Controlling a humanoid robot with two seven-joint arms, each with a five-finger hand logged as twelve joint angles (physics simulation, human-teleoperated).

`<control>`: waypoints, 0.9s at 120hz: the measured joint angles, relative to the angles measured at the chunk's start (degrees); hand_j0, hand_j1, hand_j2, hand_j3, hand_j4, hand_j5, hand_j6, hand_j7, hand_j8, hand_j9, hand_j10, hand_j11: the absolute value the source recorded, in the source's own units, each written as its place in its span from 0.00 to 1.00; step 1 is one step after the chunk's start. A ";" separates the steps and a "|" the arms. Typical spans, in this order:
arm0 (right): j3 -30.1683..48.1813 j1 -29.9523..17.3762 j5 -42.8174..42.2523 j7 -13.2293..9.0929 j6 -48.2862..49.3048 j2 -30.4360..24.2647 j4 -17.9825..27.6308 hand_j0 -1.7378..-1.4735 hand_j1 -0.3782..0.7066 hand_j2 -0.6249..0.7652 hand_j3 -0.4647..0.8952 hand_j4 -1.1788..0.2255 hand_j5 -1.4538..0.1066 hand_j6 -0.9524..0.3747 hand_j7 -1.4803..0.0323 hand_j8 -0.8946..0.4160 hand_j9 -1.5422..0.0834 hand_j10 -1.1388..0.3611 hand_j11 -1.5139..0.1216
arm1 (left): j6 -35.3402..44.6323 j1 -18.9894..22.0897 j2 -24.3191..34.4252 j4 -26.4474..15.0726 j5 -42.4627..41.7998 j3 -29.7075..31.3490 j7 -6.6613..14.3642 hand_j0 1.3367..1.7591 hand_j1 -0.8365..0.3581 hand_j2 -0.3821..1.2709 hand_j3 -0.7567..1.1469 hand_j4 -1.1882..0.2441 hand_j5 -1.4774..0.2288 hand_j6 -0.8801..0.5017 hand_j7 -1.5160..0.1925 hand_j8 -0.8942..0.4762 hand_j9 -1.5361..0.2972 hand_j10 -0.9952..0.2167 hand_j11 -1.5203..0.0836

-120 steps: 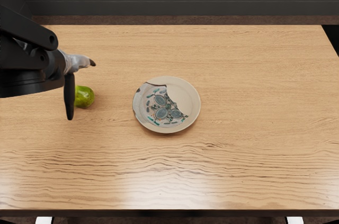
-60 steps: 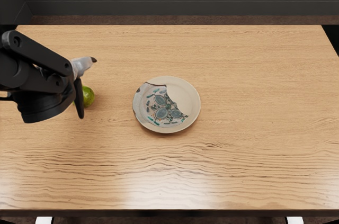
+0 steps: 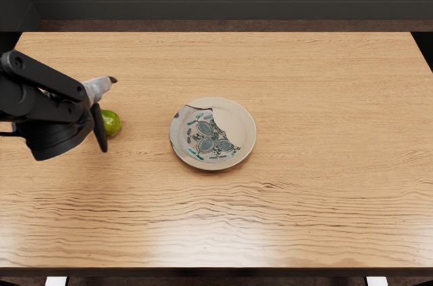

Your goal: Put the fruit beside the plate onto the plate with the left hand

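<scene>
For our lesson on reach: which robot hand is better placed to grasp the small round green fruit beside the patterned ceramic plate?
Left. The left robot hand, open, is at the small round green fruit, left of the patterned ceramic plate; the right arm is not in view.

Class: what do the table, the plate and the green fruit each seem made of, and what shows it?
Table: wood, satin finish, going by grain lines and soft glare. Plate: probably glazed ceramic, cream with painted blue-green motifs. Green fruit: smooth, slightly glossy skin, perhaps a lime.

The left hand (image 3: 91, 100) covers the left part of the green fruit (image 3: 112, 122).
</scene>
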 joint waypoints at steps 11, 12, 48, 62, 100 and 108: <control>0.00 0.00 0.00 0.00 0.00 0.00 0.00 0.30 0.03 0.45 0.34 0.84 0.93 0.72 0.98 0.68 0.95 0.76 0.93 | -0.01 2.32 -0.38 1.66 0.05 -0.85 -0.01 0.76 0.93 0.24 0.40 0.79 0.82 0.59 0.84 0.61 0.80 0.77 0.90; 0.00 0.00 0.00 0.00 0.00 0.00 0.00 0.30 0.03 0.45 0.34 0.84 0.93 0.72 0.98 0.68 0.95 0.76 0.93 | -0.01 2.38 -0.41 1.78 0.05 -0.92 -0.01 0.76 0.93 0.24 0.40 0.79 0.82 0.59 0.84 0.61 0.79 0.77 0.90; 0.00 0.00 0.00 0.00 0.00 0.00 0.00 0.30 0.03 0.45 0.34 0.84 0.93 0.72 0.98 0.68 0.95 0.76 0.93 | -0.01 7.20 -0.61 7.52 0.15 -1.39 -0.01 0.76 0.84 0.25 0.40 0.72 0.75 0.53 0.77 0.54 0.73 0.69 0.82; 0.00 0.00 0.00 0.00 0.00 0.00 0.00 0.30 0.03 0.45 0.34 0.84 0.93 0.72 0.98 0.68 0.95 0.76 0.93 | -0.01 8.79 -1.21 10.29 0.16 -1.51 -0.01 0.76 0.83 0.25 0.40 0.71 0.74 0.52 0.76 0.53 0.72 0.68 0.81; 0.00 0.00 0.00 0.00 0.00 0.00 0.01 0.30 0.03 0.45 0.34 0.84 0.93 0.72 0.98 0.68 0.95 0.76 0.93 | 0.44 9.01 -3.08 12.13 0.13 -1.77 0.07 0.76 0.81 0.25 0.40 0.71 0.73 0.51 0.75 0.52 0.71 0.67 0.80; 0.00 0.00 0.00 0.00 0.00 0.00 0.00 0.30 0.03 0.45 0.34 0.84 0.93 0.72 0.98 0.68 0.95 0.76 0.93 | 0.47 9.09 -3.08 12.13 0.13 -1.76 0.09 0.76 0.81 0.25 0.40 0.70 0.73 0.51 0.75 0.52 0.71 0.67 0.80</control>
